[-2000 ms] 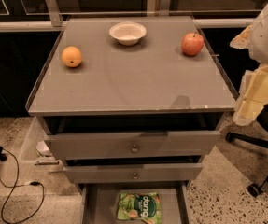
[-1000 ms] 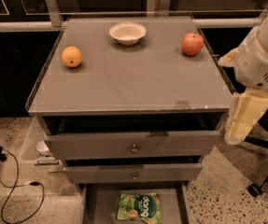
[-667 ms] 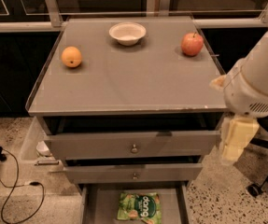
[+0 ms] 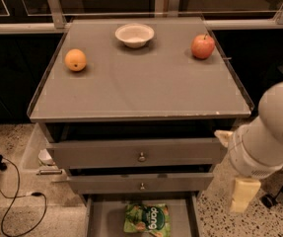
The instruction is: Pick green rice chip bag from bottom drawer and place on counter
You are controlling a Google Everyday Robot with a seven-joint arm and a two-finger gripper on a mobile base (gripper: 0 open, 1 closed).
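Note:
The green rice chip bag (image 4: 147, 217) lies flat on the floor of the open bottom drawer (image 4: 106, 220), at the lower edge of the view. The counter (image 4: 141, 83) is the grey top of the cabinet. My gripper (image 4: 242, 195) is a cream-coloured piece hanging below the white arm (image 4: 271, 132). It is outside the cabinet's right side, level with the middle drawer. It is to the right of the bag and above it, and holds nothing I can see.
On the counter stand a white bowl (image 4: 134, 34) at the back, an orange (image 4: 75, 59) at the left and a red apple (image 4: 202, 46) at the right. Two upper knobbed drawers (image 4: 141, 155) stick out slightly. A black cable (image 4: 17, 201) lies on the floor at the left.
The arm has swung down and to the left along the cabinet's right side, from beside the counter edge to drawer height. The bag and the things on the counter have not moved.

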